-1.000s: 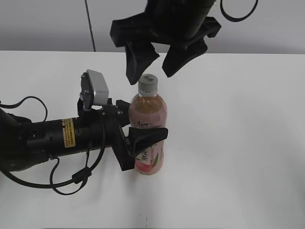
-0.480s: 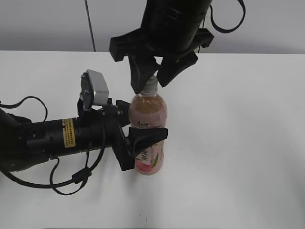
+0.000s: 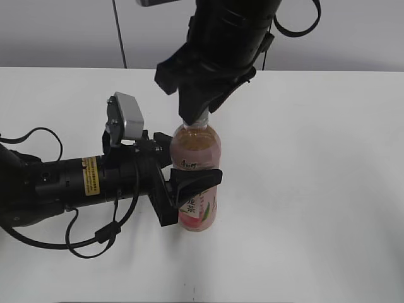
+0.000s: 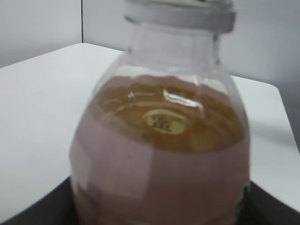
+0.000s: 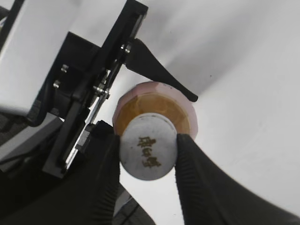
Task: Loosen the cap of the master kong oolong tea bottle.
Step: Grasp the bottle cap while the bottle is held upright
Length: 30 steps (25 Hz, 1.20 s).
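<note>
The master kong oolong tea bottle [image 3: 196, 173] stands upright on the white table, amber tea above a pink label. My left gripper [image 3: 183, 189] is shut on the bottle's body; the left wrist view shows the bottle [image 4: 159, 154] filling the frame between the jaws. My right gripper [image 3: 196, 113] comes down from above and is shut on the cap, which it hides in the exterior view. In the right wrist view the white cap [image 5: 148, 146] with its dark logo sits pinched between the two ribbed black fingers of the right gripper [image 5: 148, 154].
The white table [image 3: 315, 189] runs to a grey wall at the back. The left arm [image 3: 69, 183] lies across the left side with its cable looping on the table. A dark vertical line [image 3: 118, 31] runs down the wall.
My right gripper came down from above the bottle and closed on the cap, which showed a second ago and is now covered. The left gripper and bottle stayed still.
</note>
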### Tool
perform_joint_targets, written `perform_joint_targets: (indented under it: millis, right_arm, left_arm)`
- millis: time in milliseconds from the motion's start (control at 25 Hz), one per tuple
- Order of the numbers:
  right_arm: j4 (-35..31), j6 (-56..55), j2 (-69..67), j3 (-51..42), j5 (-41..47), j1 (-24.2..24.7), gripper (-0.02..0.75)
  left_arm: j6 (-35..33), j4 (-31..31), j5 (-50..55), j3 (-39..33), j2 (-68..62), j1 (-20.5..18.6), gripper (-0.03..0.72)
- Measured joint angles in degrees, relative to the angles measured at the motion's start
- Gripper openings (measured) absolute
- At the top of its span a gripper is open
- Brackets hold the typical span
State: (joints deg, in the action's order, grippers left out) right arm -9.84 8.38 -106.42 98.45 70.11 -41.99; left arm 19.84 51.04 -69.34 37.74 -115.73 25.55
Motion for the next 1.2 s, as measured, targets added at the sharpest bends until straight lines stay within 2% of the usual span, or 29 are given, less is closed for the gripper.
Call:
perform_joint_targets:
  millis: [400,920,1200]
  right_arm:
    - [-0.08,33.76,-0.05,0.00,0.00,0.06,0.279]
    - [-0.86,86.49,-0.05,0.10,0.05,0.35,0.279]
    - [-0.89,105.61,-0.05,0.46,0.00,0.35,0.279]
  left_arm:
    - [-0.36,0.29,0.00,0.00,0.00,0.00,0.426]
    - [-0.76,0.89,-0.05,0.00,0.05,0.00,0.426]
    - [-0.80,0.89,-0.05,0.00,0.05,0.00,0.426]
